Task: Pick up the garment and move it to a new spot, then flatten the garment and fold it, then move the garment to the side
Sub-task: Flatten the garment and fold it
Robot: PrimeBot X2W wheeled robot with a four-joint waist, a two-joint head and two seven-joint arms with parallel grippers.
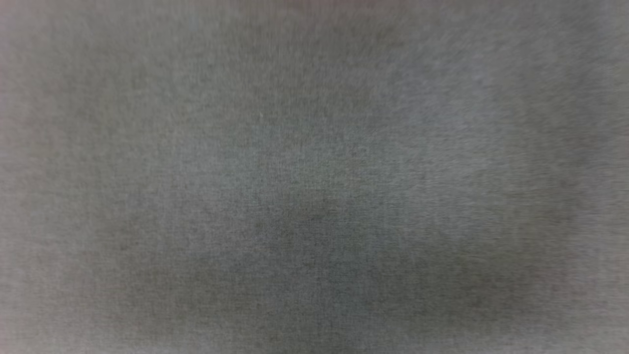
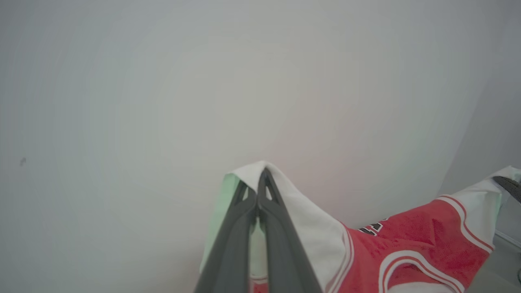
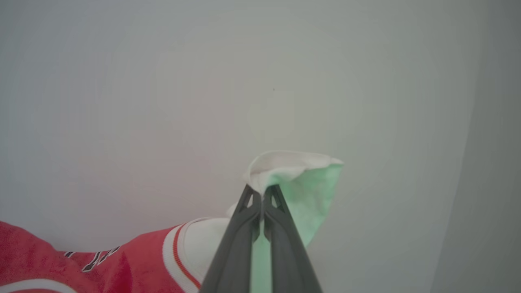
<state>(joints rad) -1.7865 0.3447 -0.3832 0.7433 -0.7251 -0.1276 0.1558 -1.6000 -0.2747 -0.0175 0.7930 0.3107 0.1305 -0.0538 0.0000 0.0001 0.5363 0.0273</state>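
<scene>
The garment (image 2: 423, 240), a red jersey with white red-striped sleeves and black white-outlined lettering, hangs stretched between both grippers. In the left wrist view my left gripper (image 2: 264, 173) is shut on the edge of one white sleeve, cloth draped over its tips. At that view's right edge a dark finger of my right gripper (image 2: 508, 185) meets the other sleeve. In the right wrist view my right gripper (image 3: 262, 188) is shut on a bunched white sleeve edge, and the garment's red body (image 3: 134, 260) trails off to the lower left.
A plain pale surface (image 2: 203, 81) lies behind the garment in both wrist views, with a darker grey band (image 3: 496, 162) along the right side. The head view is a blurred grey textured surface (image 1: 314, 177).
</scene>
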